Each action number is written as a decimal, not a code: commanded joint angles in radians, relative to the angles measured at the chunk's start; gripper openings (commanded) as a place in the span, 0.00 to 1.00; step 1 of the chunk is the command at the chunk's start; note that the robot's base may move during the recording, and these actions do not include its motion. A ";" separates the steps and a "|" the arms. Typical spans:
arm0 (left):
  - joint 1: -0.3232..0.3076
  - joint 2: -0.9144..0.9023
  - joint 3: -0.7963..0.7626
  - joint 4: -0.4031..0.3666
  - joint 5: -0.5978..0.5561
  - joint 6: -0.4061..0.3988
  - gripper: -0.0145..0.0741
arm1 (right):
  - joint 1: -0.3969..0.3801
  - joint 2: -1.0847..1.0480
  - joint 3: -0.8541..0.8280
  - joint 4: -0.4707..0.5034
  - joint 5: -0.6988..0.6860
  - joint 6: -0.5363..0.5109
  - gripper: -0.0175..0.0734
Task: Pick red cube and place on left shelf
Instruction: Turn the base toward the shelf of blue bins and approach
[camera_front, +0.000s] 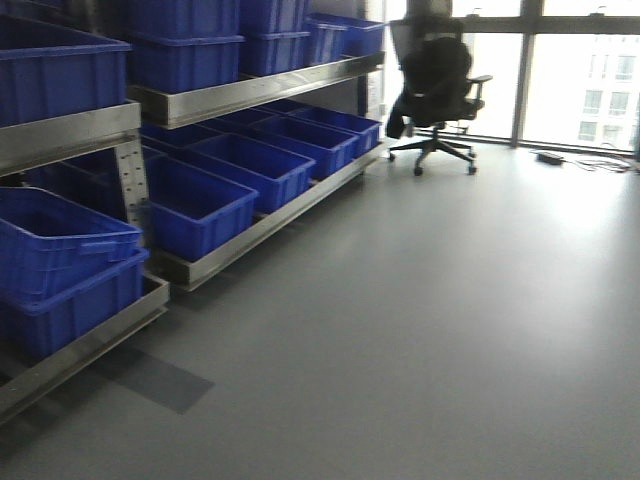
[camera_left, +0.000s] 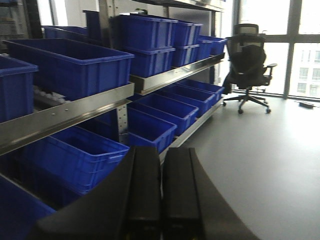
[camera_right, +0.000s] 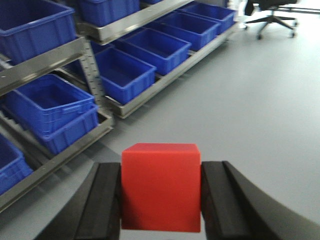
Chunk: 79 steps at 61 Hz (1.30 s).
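Observation:
My right gripper (camera_right: 161, 172) is shut on the red cube (camera_right: 161, 186), with one black finger on each side, held in the air above the grey floor. The left shelf (camera_right: 48, 62), a stainless-steel rack with blue crates, stands to the left and ahead of it. It also shows in the front view (camera_front: 245, 95) and in the left wrist view (camera_left: 75, 112). My left gripper (camera_left: 161, 157) is shut and empty, its two fingers side by side, pointing along the rack. Neither gripper shows in the front view.
Dark-blue plastic crates (camera_front: 200, 200) fill the rack's tiers. A black office chair (camera_front: 435, 85) stands at the far end by the windows. Grey floor (camera_front: 430, 320) lies open to the right of the rack.

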 joint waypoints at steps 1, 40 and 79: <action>0.002 -0.014 0.025 0.000 -0.086 0.000 0.28 | -0.001 0.000 -0.027 0.008 -0.092 -0.006 0.25; 0.002 -0.014 0.025 0.000 -0.086 0.000 0.28 | -0.001 0.000 -0.027 0.008 -0.092 -0.006 0.25; 0.002 -0.014 0.025 0.000 -0.086 0.000 0.28 | -0.001 0.000 -0.027 0.008 -0.092 -0.006 0.25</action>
